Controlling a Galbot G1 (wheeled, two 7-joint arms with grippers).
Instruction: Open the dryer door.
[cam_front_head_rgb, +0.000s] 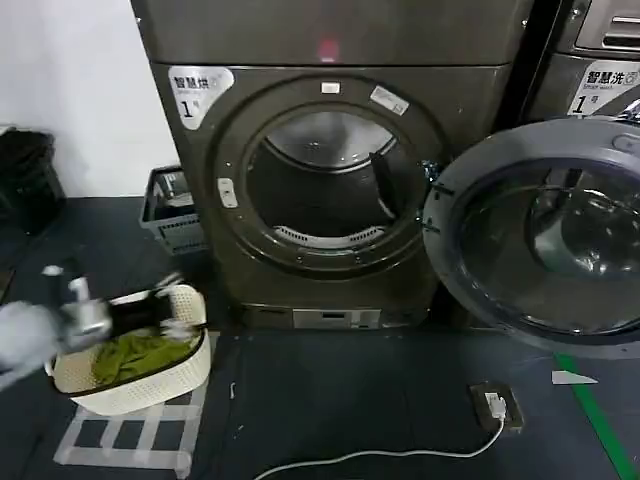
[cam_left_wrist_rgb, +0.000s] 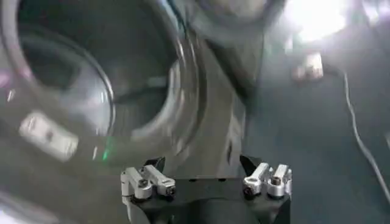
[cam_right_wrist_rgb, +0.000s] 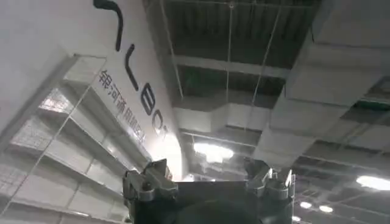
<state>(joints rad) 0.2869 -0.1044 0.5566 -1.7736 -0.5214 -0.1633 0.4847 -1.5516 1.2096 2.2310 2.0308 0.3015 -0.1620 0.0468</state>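
The dryer (cam_front_head_rgb: 330, 40) stands straight ahead, with a white "1" sticker (cam_front_head_rgb: 195, 92) and a pink light (cam_front_head_rgb: 327, 48) above its round opening (cam_front_head_rgb: 325, 185). The dryer door (cam_front_head_rgb: 470, 170) is swung wide open to the right, its grey inner face and dark glass turned toward me. My left gripper (cam_front_head_rgb: 80, 310) is low on the left over a basket, blurred. In the left wrist view the left gripper (cam_left_wrist_rgb: 204, 164) is open and holds nothing, with the dryer's front (cam_left_wrist_rgb: 201, 109) beyond it. My right gripper (cam_right_wrist_rgb: 206, 169) is open and points up at a ceiling.
A white laundry basket (cam_front_head_rgb: 190, 375) with green cloth sits on the floor at the left. A grey crate (cam_front_head_rgb: 170, 210) stands beside the dryer. A second machine (cam_front_head_rgb: 600, 60) is behind the open door. A floor socket (cam_front_head_rgb: 497, 405) with a white cable lies in front.
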